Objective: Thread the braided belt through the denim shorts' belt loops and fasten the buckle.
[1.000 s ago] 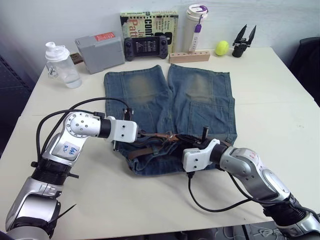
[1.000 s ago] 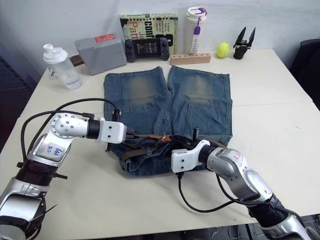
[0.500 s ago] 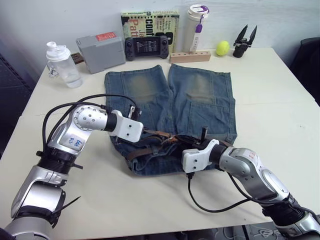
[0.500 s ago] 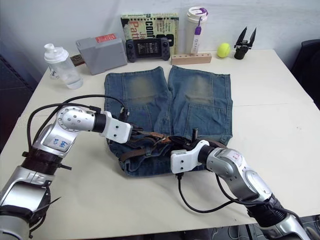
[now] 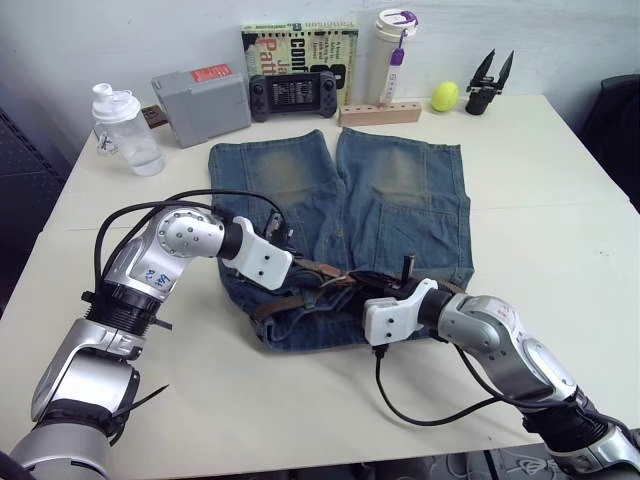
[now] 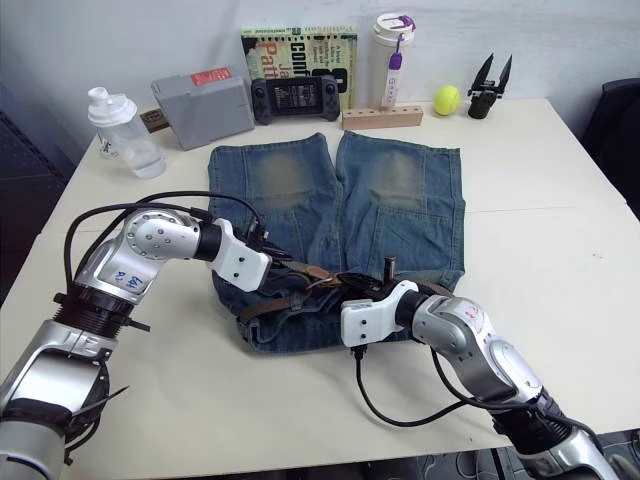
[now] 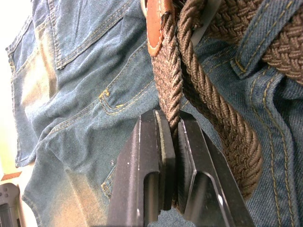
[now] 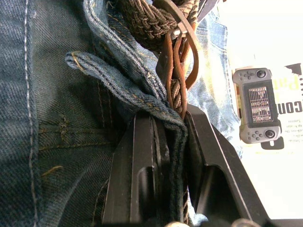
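The faded blue denim shorts (image 5: 340, 215) lie flat mid-table, waistband nearest. The brown woven braided belt (image 7: 166, 80) sits bunched along that waistband. The left gripper (image 7: 171, 137) pinches the belt; the right gripper (image 8: 173, 130) clamps a fold of waistband denim.

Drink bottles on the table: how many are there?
2. A clear shaker bottle stands at the far left of the table, and a white tumbler with a purple lid stands at the back beside the book.
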Motion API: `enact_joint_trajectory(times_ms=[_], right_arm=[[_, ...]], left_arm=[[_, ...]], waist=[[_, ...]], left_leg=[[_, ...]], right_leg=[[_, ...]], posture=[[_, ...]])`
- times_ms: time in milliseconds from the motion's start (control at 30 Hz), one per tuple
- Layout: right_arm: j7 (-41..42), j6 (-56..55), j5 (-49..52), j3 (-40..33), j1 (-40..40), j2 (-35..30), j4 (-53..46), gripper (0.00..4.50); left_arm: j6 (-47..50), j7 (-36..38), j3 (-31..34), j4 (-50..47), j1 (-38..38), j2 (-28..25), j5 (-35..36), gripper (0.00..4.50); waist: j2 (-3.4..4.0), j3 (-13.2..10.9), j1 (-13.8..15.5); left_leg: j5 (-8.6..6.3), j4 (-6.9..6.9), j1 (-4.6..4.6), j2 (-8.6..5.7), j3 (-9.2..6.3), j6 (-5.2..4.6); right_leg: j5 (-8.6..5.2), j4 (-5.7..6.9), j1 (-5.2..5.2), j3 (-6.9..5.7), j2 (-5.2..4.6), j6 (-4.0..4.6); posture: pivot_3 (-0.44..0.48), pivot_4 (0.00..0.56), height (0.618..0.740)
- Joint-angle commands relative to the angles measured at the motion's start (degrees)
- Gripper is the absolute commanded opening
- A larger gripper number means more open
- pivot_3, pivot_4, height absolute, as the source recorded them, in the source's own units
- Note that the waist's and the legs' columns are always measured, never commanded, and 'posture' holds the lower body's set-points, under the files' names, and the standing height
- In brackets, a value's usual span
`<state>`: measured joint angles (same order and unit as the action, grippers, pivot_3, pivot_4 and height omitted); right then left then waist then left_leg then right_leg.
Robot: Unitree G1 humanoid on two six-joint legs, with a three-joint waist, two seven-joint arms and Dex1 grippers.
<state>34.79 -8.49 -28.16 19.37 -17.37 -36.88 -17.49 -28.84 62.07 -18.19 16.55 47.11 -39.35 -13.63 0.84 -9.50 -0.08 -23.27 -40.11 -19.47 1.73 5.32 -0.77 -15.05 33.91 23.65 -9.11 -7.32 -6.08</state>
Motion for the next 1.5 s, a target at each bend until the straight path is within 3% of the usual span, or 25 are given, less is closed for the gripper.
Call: enact_joint_trajectory(times_ms=[33,267,633,867,1067,1300,1500], right_arm=[[-0.7,-0.9,0.6,-1.4,-0.9,1.2,-1.9,0.14],[-0.8,-1.3,0.3,-1.4,-1.2,1.4,-1.2,0.14],[-0.9,-1.4,0.1,-1.5,-1.3,2.1,-1.1,0.14],[-1.0,-1.4,0.0,-1.3,-1.6,3.2,-1.0,0.14],[-0.1,-1.2,0.3,-2.0,-0.9,3.7,-1.1,0.14],[4.1,8.2,4.0,-3.7,1.8,6.1,-3.6,0.14],[6.1,8.1,4.6,-2.5,1.9,5.7,-4.9,0.14]], left_arm=[[-0.8,0.6,0.3,-0.4,1.5,-0.3,1.6,0.0],[1.9,3.7,1.2,-2.4,0.7,0.3,6.3,0.0],[1.3,5.3,0.4,-1.5,1.2,-0.6,5.1,0.0],[5.7,0.0,-0.2,-0.5,1.1,6.3,3.7,0.0],[12.5,-2.8,-0.5,-3.5,-3.7,11.9,4.3,0.0],[16.5,-1.4,-0.9,-9.9,-10.9,12.0,5.2,0.0],[18.6,-2.9,-0.7,-11.3,-11.6,13.1,4.5,0.0]], waist=[[0.0,0.0,0.0],[0.0,0.0,0.0],[0.0,0.0,0.0],[0.0,0.0,0.1],[0.0,0.0,0.0],[0.0,0.0,0.2],[0.01,0.0,0.1]], left_leg=[[0.0,0.0,0.0,0.0,0.0,0.0],[0.0,-0.01,0.0,0.0,0.0,0.0],[0.0,-0.01,0.0,0.0,0.0,0.0],[0.0,-0.05,-0.01,-0.02,-0.01,-0.01],[0.01,-0.06,0.0,-0.03,-0.01,-0.02],[0.01,-0.09,0.01,-0.02,-0.05,-0.02],[0.01,-0.09,0.02,-0.03,-0.02,-0.02]], right_leg=[[0.0,0.0,0.0,0.0,0.0,0.0],[0.0,0.01,0.0,0.0,0.0,0.0],[0.0,0.02,0.01,0.0,0.0,0.0],[0.0,0.03,0.0,0.0,-0.01,0.0],[0.0,0.06,-0.01,0.0,-0.01,0.0],[0.0,0.11,-0.02,0.0,-0.03,0.0],[0.0,0.11,-0.02,0.01,-0.03,0.0]], posture=[[0.0,0.15,0.731],[0.0,0.15,0.731],[0.0,0.15,0.731],[0.0,0.15,0.731],[0.0,0.15,0.731],[0.0,0.15,0.731],[0.0,0.15,0.731]])
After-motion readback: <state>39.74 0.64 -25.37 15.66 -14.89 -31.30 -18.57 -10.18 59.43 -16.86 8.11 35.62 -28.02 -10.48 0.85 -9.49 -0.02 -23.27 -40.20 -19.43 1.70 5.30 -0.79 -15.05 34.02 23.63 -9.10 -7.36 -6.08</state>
